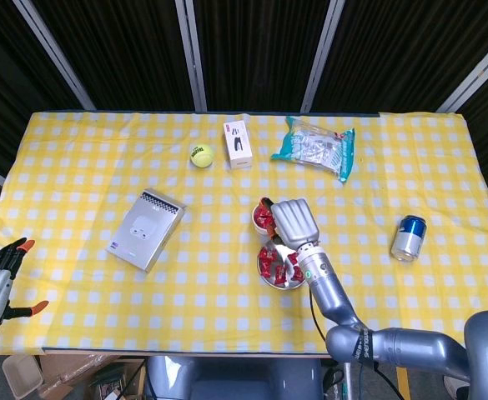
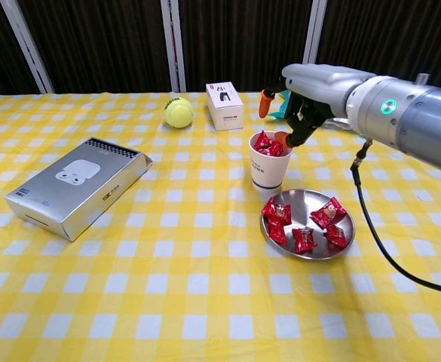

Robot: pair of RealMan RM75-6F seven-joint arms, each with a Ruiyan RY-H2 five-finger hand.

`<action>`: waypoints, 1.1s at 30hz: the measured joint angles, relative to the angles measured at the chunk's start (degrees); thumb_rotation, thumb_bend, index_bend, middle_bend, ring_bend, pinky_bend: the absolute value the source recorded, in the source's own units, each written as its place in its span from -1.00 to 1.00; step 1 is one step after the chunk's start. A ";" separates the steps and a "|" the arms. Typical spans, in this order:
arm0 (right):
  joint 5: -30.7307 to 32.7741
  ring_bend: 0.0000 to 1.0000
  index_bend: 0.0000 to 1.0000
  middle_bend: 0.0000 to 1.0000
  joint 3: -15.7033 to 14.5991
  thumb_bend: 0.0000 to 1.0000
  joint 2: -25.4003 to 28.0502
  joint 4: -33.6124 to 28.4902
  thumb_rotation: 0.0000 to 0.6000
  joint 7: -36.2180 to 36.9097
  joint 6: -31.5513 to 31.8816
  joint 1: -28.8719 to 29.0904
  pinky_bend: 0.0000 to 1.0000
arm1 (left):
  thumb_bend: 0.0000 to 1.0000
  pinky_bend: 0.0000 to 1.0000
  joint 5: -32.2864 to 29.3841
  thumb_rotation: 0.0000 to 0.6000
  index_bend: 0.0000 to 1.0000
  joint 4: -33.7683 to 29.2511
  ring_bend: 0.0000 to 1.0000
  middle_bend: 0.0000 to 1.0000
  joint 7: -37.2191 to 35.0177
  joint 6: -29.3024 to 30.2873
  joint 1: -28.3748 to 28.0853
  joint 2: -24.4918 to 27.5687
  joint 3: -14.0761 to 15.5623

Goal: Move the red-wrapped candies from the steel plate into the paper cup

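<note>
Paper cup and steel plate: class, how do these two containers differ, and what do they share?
The white paper cup stands tall and narrow; the round steel plate lies flat and shallow. The cup is matte paper, the plate shiny metal. Candies are packed together in the cup but spread out on the plate. Both hold red-wrapped candies.

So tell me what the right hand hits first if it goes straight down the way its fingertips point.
Probably the white paper cup: the right hand hangs just above its right rim, fingertips aimed down at the red-wrapped candies heaped inside. Depth is uncertain.
</note>
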 measured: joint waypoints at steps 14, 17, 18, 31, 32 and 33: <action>-3.34 0.84 -0.33 0.64 -12.44 -0.26 5.34 -11.04 1.00 -1.84 3.89 -7.91 1.00 | -0.99 -1.00 1.23 1.00 -1.00 0.55 -1.00 -1.00 0.56 1.08 0.22 -0.59 0.16; -3.28 0.84 -0.26 0.64 -13.35 -0.27 3.96 -9.37 1.00 -1.69 4.00 -8.61 1.00 | -0.99 -1.00 1.44 1.00 -1.00 0.67 -1.00 -1.00 0.56 1.26 0.29 -0.62 0.20; -3.23 0.84 -0.25 0.64 -13.47 -0.27 3.69 -9.05 1.00 -1.68 3.99 -8.71 1.00 | -0.99 -1.00 1.50 1.00 -1.00 0.71 -1.00 -1.00 0.54 1.30 0.32 -0.62 0.22; -1.10 0.84 -0.23 0.64 -13.52 -0.27 -1.15 -3.23 1.00 -1.94 3.30 -9.54 1.00 | -0.99 -1.00 1.56 1.00 -1.00 0.87 -1.00 -1.00 0.08 1.29 0.42 -0.42 0.30; -0.85 0.84 -0.23 0.64 -13.39 -0.27 -1.40 -2.71 1.00 -1.93 3.20 -9.57 1.00 | -0.99 -1.00 1.57 1.00 -1.00 0.87 -1.00 -1.00 0.05 1.29 0.42 -0.41 0.30; -0.66 0.84 -0.23 0.64 -13.28 -0.27 -1.57 -2.32 1.00 -1.91 3.11 -9.60 1.00 | -0.99 -1.00 1.55 1.00 -1.00 0.88 -1.00 -1.00 0.01 1.24 0.42 -0.39 0.31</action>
